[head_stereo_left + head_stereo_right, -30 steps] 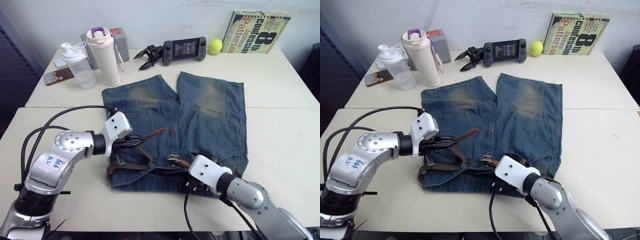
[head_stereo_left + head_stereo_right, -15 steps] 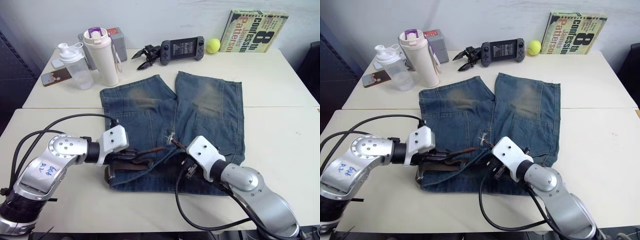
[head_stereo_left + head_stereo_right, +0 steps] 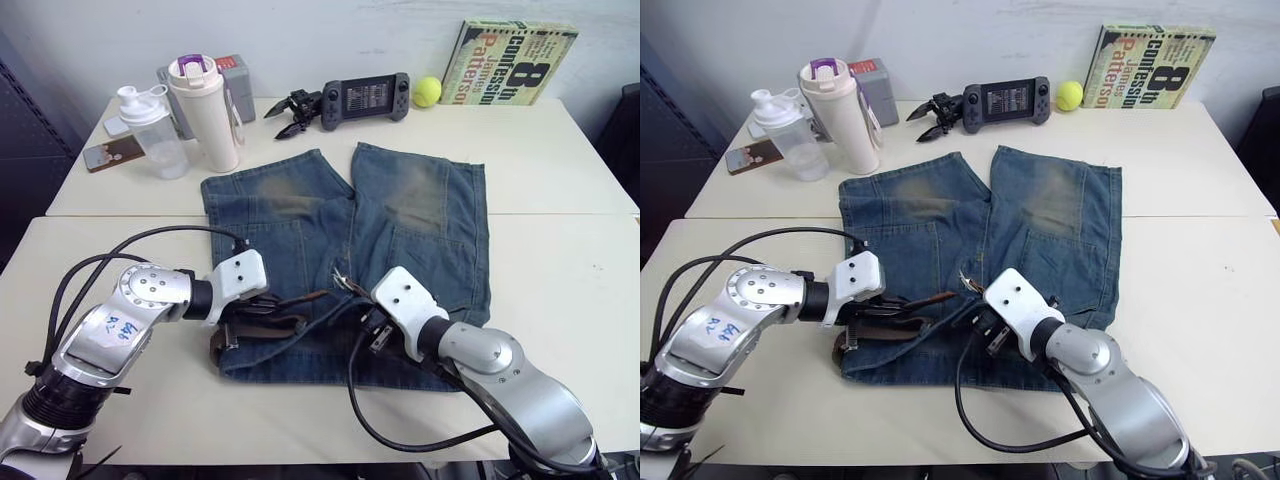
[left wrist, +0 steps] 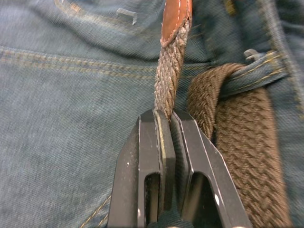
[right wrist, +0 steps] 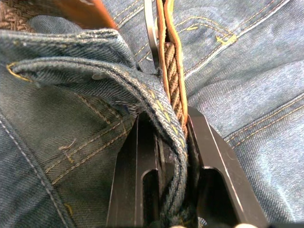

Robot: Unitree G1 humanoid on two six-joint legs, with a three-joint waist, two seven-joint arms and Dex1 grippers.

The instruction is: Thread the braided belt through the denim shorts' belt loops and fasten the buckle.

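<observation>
The denim shorts (image 3: 420,220) lie flat on the table with the waistband toward me and the legs pointing away. The braided belt (image 3: 265,328) runs along the left part of the waistband and under a belt loop (image 4: 251,76). My left gripper (image 4: 164,116) is shut on the belt just behind its tan leather tip (image 4: 175,19), which points right over the cloth. My right gripper (image 5: 164,118) is at the waistband's middle, shut on the belt's other end together with a raised fold of denim. The metal buckle (image 5: 149,28) stands just beyond its fingers.
At the table's far side stand a white tumbler (image 3: 205,110), a clear shaker bottle (image 3: 155,130) and a phone (image 3: 105,155) on the left. A black clip (image 3: 290,110), a game console (image 3: 365,97), a tennis ball (image 3: 428,91) and a book (image 3: 515,62) are further right.
Over the last second my right gripper closed on the belt's end and a fold of denim at the waistband's middle. My left gripper lowered the belt tip toward the cloth.
</observation>
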